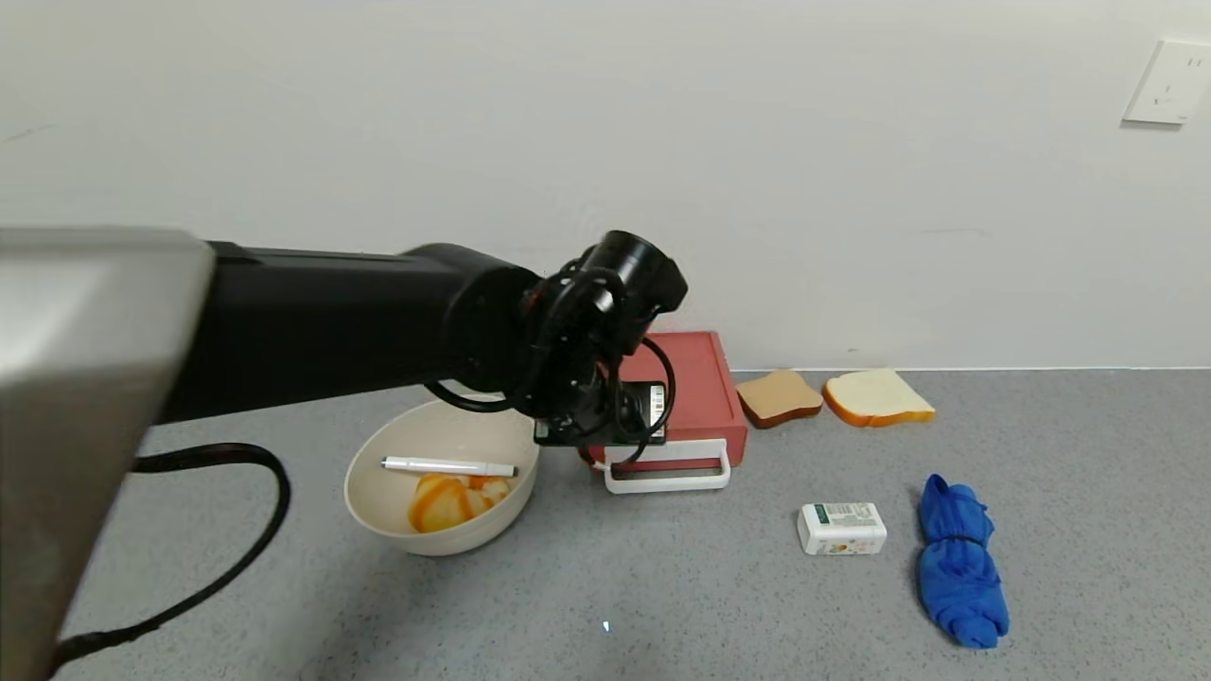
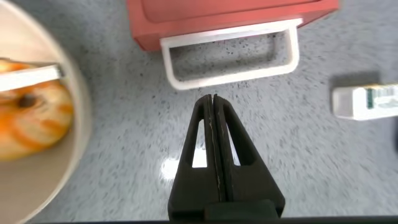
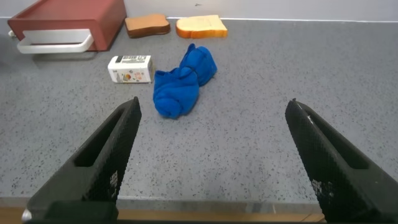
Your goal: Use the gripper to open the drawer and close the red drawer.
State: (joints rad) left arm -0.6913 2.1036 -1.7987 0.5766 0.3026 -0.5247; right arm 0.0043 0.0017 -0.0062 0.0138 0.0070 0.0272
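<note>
Salmon-red, the drawer sits against the wall between the bowl and the bread slices, its white loop handle facing the robot. The left gripper hovers just before that handle with its fingers pressed together (tray looks pushed in). To open it well, I would hook the closed tips inside the loop's centre and pull straight back. The right gripper waits spread wide, well apart.
</note>
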